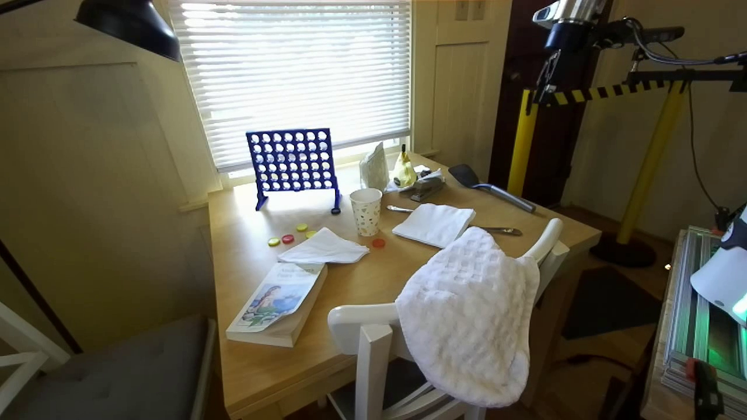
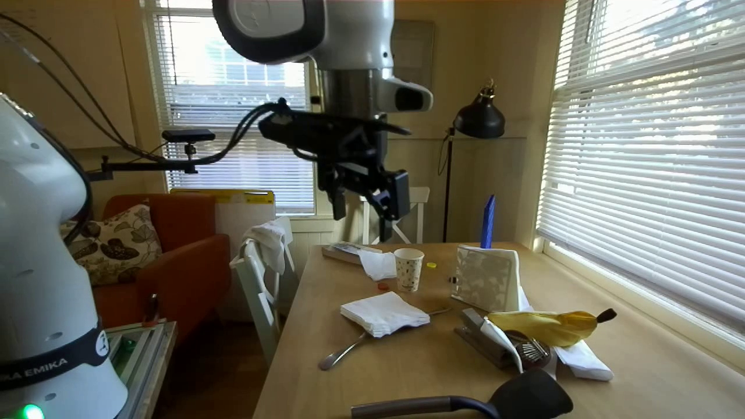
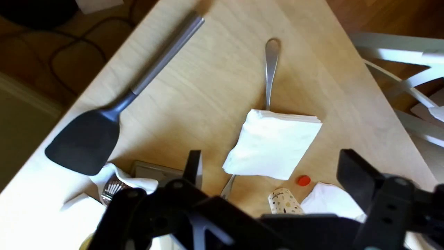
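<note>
Wooden table (image 2: pixel 396 366): runs from near to far beside white window blinds (image 2: pixel 640 145) on the right; an orange armchair (image 2: pixel 180 215) stands far left.
Gripper (image 3: pixel 271 161): hangs well above the tabletop, jaws spread wide, holding and touching nothing.
Napkin stack (image 3: pixel 272 146): flat on the table below, framed by the 2 fingers (image 3: pixel 193 166) in the wrist view; metal cutlery (image 3: pixel 271 66) pokes out on its near and far sides, 1 piece or 2, I can't tell.
Paper cup (image 2: pixel 408 270): upright, near the stack's far side, a little right.
Spatula (image 2: pixel 532 396): lies nearest me, blade to the right.
Stage over the table: looks to me like a hover before any grasp.
Way down: reaching anything here calls for lowering the gripper with jaws wide and clear of the cup.
</note>
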